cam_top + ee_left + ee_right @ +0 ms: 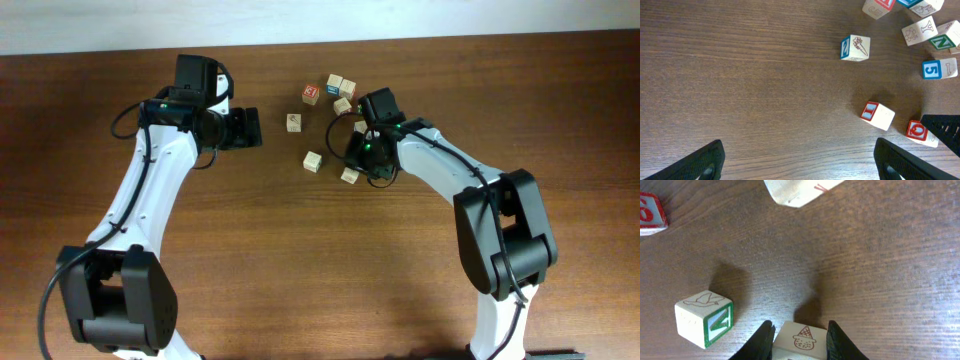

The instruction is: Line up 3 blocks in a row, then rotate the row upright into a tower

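The right gripper (800, 328) pinches the ice-cream block (801, 341) (left gripper (799, 151) spread wide); a shallow hold could let it slip mid-turn, or clip the green-edged cube (703, 317) at nine o'clock.

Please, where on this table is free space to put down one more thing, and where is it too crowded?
Free: the bare table between both arm bases, near side of the cluster of blocks; also the far-left wood. Crowded: between left gripper and right gripper, shut on the ice-cream block.
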